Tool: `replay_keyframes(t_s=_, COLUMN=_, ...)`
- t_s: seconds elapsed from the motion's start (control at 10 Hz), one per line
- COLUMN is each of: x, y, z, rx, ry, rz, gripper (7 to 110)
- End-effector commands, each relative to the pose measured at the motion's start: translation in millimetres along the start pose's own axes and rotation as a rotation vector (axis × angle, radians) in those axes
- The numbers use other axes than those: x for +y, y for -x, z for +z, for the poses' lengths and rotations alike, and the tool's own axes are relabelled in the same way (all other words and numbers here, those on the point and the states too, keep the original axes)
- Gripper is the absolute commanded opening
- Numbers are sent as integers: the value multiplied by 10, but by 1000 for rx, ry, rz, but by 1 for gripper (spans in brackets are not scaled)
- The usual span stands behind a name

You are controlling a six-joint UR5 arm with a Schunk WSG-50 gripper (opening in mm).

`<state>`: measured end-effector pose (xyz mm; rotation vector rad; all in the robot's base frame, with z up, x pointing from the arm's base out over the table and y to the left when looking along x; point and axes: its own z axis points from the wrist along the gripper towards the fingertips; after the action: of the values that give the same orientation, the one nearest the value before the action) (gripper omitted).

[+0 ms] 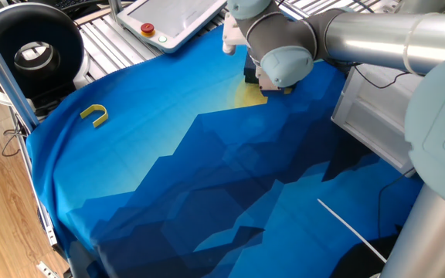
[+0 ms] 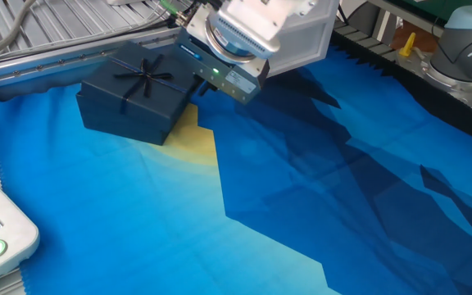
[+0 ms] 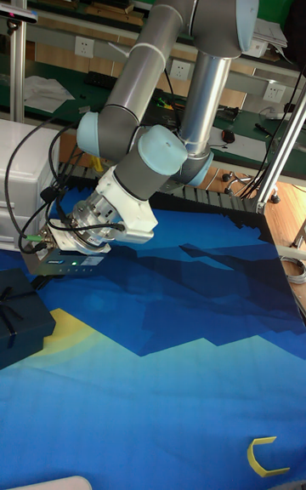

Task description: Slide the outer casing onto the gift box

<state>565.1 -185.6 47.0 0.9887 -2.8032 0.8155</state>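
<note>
The outer casing [image 2: 133,102], a dark navy square sleeve with a thin ribbon cross and bow, lies flat at the back left of the blue cloth. It also shows at the left edge of the tall fixed view [image 3: 17,313], and as a dark sliver behind the arm [image 1: 249,75]. The gift box's lower sides show beneath the casing; no tan inside shows past the sleeve. My gripper [image 2: 197,84] sits low against the casing's right edge. The wrist housing [image 2: 252,33] covers its fingers, so how the jaws stand does not show. From the tall fixed view my gripper [image 3: 38,280] reaches down to the casing's near corner.
A small yellow U-shaped piece [image 1: 94,114] lies near the cloth's left edge. A large white plastic bin [image 1: 377,127] stands to the right of the arm. A control pendant [image 1: 172,19] rests on the rollers behind. A black round unit [image 1: 33,46] stands at far left.
</note>
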Motion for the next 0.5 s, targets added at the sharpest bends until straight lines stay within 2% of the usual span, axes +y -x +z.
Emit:
replay_keyframes(t_s=0.0, x=-43, y=51, z=-11, rx=-48, ry=34, rz=10, gripper=7)
replay_keyframes(t_s=0.2, x=39, y=157, z=-45, rx=-107, ry=92, rz=27, gripper=7)
replay_keyframes(t_s=0.4, x=129, y=244, z=-91, rx=-150, ry=129, rz=38, gripper=7)
